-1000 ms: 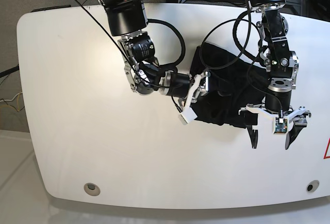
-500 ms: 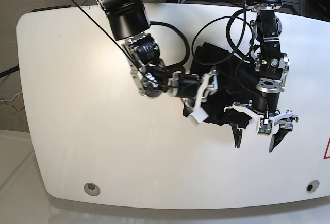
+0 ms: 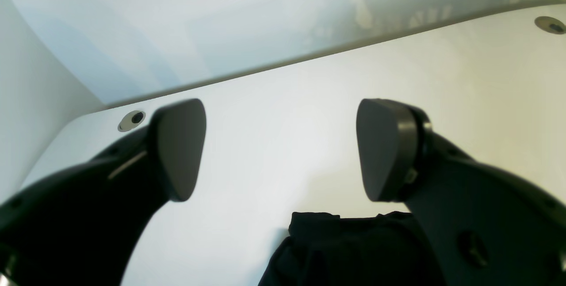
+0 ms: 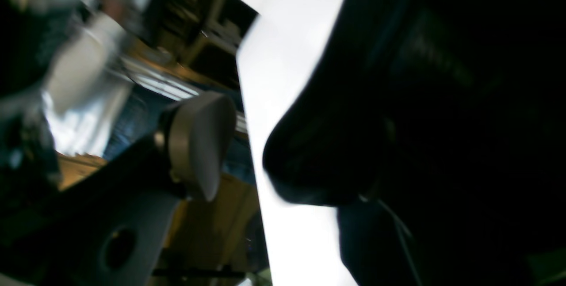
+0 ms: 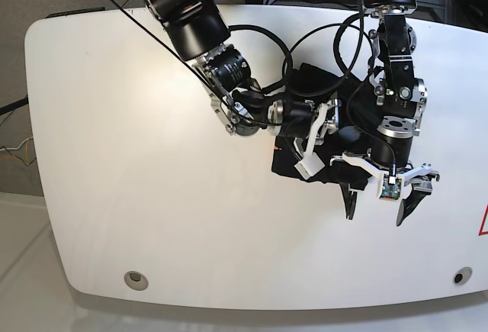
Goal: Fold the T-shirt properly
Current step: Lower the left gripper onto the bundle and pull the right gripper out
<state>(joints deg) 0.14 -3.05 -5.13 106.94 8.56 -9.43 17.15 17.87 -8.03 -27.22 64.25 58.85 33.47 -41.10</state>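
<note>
Nearest the front edge of the white table (image 5: 137, 217) are two small round metal-rimmed holes, one at the front left (image 5: 136, 278) and one at the front right (image 5: 457, 276), with bare tabletop between them. Just behind that bare strip, on the base view's right, the left gripper (image 5: 374, 207) hangs with its dark fingers spread wide and pointing mostly level toward the front edge, well above the surface, holding nothing; in its own wrist view both fingertips (image 3: 181, 149) stand well apart over white tabletop, and a bunched edge of the T-shirt (image 3: 349, 250) lies just below them. The T-shirt (image 5: 335, 95) is a crumpled black heap in the right-middle of the table, beneath and between the two arms, its front edge just behind the left gripper. The right gripper (image 5: 316, 137), reaching in from the base view's left, is turned on its side over the middle of the heap with its white jaws parted; its wrist view shows one pale fingertip (image 4: 201, 144) clear of the cloth and black fabric filling the other side, so whether it pinches any cloth cannot be told. Behind, black cables loop over the shirt.
</note>
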